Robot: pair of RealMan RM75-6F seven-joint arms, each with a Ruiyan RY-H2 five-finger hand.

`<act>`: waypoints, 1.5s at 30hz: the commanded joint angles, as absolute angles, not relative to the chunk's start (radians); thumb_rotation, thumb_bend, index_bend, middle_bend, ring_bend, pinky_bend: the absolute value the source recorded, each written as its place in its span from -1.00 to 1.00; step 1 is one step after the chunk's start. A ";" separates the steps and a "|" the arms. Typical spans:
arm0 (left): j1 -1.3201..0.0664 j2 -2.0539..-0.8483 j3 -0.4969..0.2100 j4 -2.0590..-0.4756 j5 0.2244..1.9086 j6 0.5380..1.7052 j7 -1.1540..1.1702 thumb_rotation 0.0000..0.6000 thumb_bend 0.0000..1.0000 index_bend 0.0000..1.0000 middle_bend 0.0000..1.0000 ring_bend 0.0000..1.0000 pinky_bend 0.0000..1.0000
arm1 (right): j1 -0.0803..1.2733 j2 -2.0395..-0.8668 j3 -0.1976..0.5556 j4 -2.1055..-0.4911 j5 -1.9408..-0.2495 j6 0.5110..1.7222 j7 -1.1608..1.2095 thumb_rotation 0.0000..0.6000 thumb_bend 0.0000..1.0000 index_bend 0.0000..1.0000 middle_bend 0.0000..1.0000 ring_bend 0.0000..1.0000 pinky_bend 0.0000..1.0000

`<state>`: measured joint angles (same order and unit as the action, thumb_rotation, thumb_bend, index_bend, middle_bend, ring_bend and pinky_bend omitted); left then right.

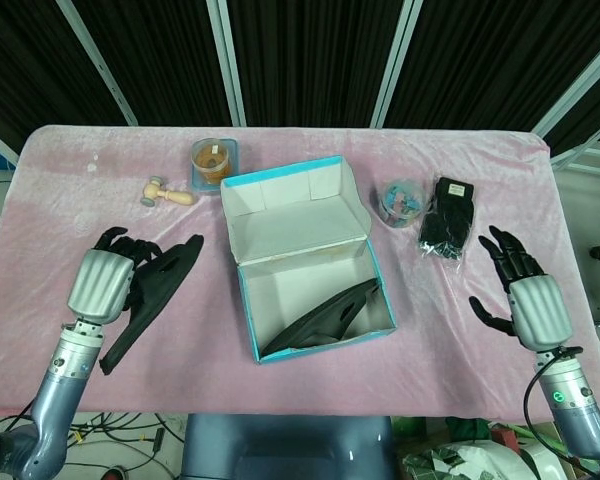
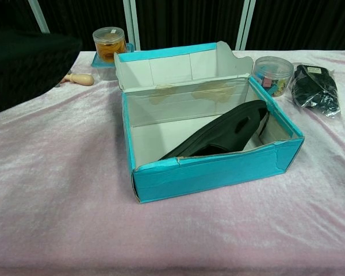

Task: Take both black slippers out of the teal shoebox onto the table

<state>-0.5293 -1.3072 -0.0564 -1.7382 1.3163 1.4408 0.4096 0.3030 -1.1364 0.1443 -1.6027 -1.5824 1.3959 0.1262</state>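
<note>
Left hand (image 1: 102,285) grips the first black slipper (image 1: 158,290), fingers curled over its upper edge, well to the left of the teal shoebox (image 1: 248,290). We cannot tell from the head view whether the slipper already rests on the counter (image 1: 450,320) or hangs just above it; in the chest view it shows only as a dark mass at the left edge. The second black slipper (image 2: 224,133) lies inside the shoebox, leaning diagonally with its toe toward the far right corner. Right hand (image 1: 525,300) is spread, holding nothing, over the counter's right end, well apart from the box.

We judge the step in hand to be the placing of the first slipper, so the task stands roughly half done. The next move calls for setting that slipper flat and letting go, then reaching into the box for the other.

Beyond the box stand a jar with orange contents (image 1: 214,160), a small wooden mallet (image 1: 168,192), a clear tub of coloured bits (image 1: 401,199) and a bagged black item (image 1: 448,219).
</note>
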 commanded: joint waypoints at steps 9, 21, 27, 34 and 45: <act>-0.533 -1.362 -0.034 -1.683 1.168 1.272 0.594 1.00 -0.42 -0.37 -0.21 -0.36 -0.64 | 0.398 -1.147 0.127 -1.636 -1.671 1.308 0.092 1.00 -0.51 -1.00 -1.00 -1.00 -0.55; -0.445 -1.286 -0.027 -1.809 1.316 1.406 0.470 1.00 -1.00 -1.00 -0.74 -0.76 -0.71 | 0.498 -1.170 0.144 -1.651 -1.693 1.218 0.013 1.00 -0.82 -0.97 -0.96 -1.00 -0.55; -0.374 -1.201 -0.018 -1.856 1.381 1.487 0.346 1.00 -1.00 -0.99 -0.69 -0.76 -0.71 | 0.592 -1.212 0.154 -1.629 -1.705 1.114 -0.007 1.00 -0.74 -0.81 -0.85 -1.00 -0.55; -0.317 -1.156 -0.019 -1.860 1.402 1.532 0.245 1.00 -1.00 -0.95 -0.69 -0.76 -0.71 | 0.686 -1.260 0.149 -1.594 -1.701 0.986 -0.059 1.00 -0.74 -0.57 -0.72 -0.98 -0.55; -0.303 -1.164 -0.040 -1.799 1.348 1.460 0.171 1.00 -1.00 -0.97 -0.71 -0.76 -0.70 | 0.781 -1.308 0.146 -1.560 -1.650 0.858 -0.155 1.00 -0.74 -0.48 -0.70 -0.98 -0.55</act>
<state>-0.3049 -1.1625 -0.0378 -1.8024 1.3501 1.4640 0.1748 0.7698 -1.3055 0.1537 -1.5649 -1.6580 0.8754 -0.1379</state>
